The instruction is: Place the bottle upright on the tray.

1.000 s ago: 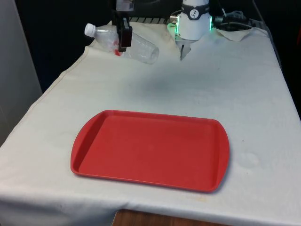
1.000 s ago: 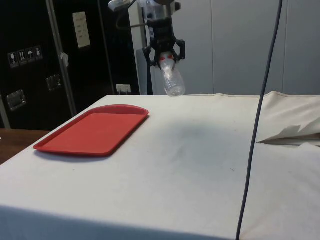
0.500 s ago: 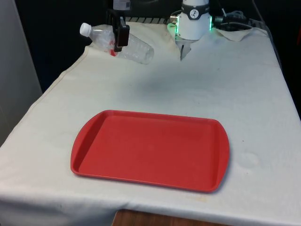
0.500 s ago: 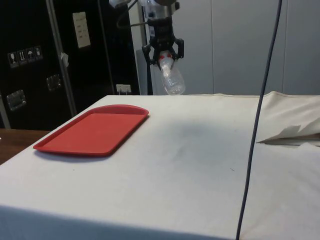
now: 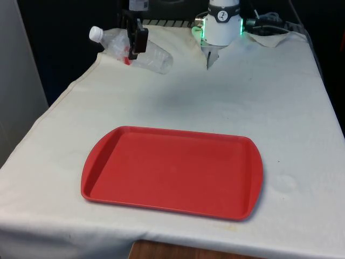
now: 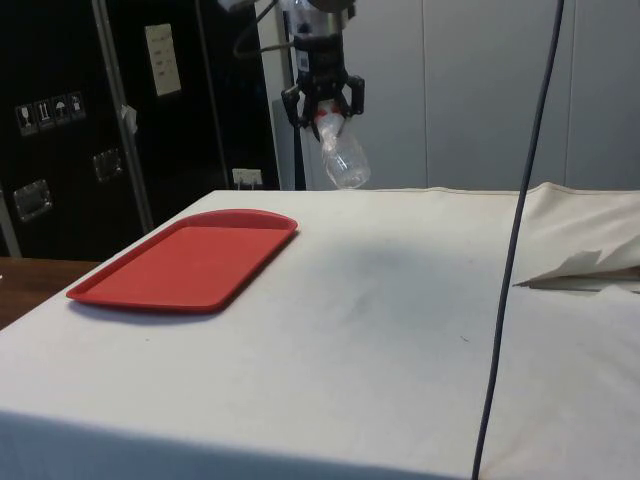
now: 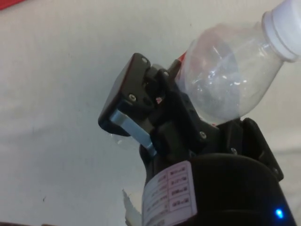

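Upper left of the frame: the tool (image 5: 135, 40) clamps the bottle (image 5: 153, 55) sideways, held about as high above the bench (image 5: 280, 108) as a second ago; the tray (image 5: 172, 170) waits well apart, unreached.

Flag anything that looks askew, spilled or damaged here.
Only the clear plastic bottle stands out: the gripper holds it in the air near the table's far end, lying almost sideways rather than upright, cap towards the front view's left. The red tray lies flat with nothing on it. Nothing looks spilled or damaged.
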`<action>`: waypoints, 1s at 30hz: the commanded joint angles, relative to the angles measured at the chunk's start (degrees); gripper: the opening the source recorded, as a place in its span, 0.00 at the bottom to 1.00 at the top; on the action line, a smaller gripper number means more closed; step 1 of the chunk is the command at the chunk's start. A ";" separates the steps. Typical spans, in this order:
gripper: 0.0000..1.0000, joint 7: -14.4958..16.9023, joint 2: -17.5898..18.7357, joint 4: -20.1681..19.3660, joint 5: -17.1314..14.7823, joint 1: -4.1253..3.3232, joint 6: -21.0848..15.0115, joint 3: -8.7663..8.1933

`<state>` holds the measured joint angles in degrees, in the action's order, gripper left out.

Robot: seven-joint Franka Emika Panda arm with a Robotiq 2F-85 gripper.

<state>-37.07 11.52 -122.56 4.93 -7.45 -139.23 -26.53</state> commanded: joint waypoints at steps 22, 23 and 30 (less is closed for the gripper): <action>0.33 3.78 1.83 2.01 -0.23 -0.11 -0.92 0.57; 0.33 4.07 2.12 2.41 -0.34 -0.06 -0.86 0.69; 0.33 5.67 4.64 5.67 -1.09 0.06 -0.17 1.15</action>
<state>-32.20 15.93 -117.40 4.70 -7.62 -140.03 -25.84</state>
